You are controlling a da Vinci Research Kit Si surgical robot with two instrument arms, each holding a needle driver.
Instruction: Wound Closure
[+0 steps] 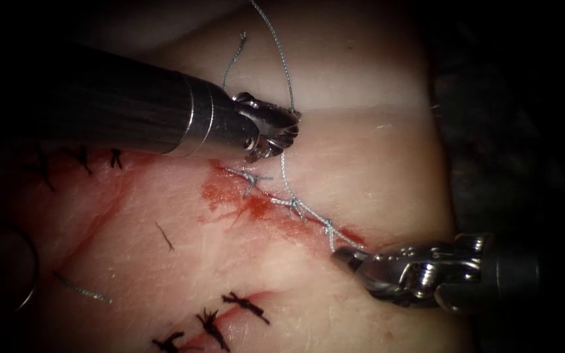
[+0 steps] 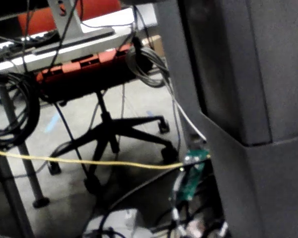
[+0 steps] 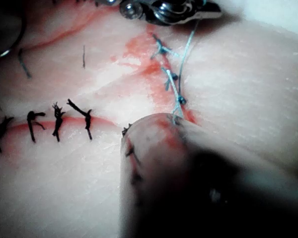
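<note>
a: what is held by the left tool [image 1: 288, 127]?

b: the thread [image 1: 285, 72] is gripped in its closed jaws. it is seen running up and away above them, and down below them to the cut [image 1: 256, 208].

a: how does the thread look?

b: pale blue-grey, thin, twisted. along the cut, between the two tools, it is laid in crossing stitches with small knots. a short loose tail [image 1: 233, 59] is seen just above the left tool.

a: and the right tool [image 1: 346, 256]?

b: its jaws are seen pressed together at the end of the stitch line, touching the tissue [image 1: 374, 163]. whether thread is caught in them cannot be told.

a: the needle [image 1: 36, 265]?

b: a thin curved arc, taken to be the needle, is seen lying on the tissue, well apart from both tools, below the left tool's shaft. it is held by neither.

a: anything else?

b: red fluid [image 1: 220, 193] is spread just below the left tool's jaws. dark stitches [image 1: 210, 323] are seen well apart from the right tool, off its tip.
</note>
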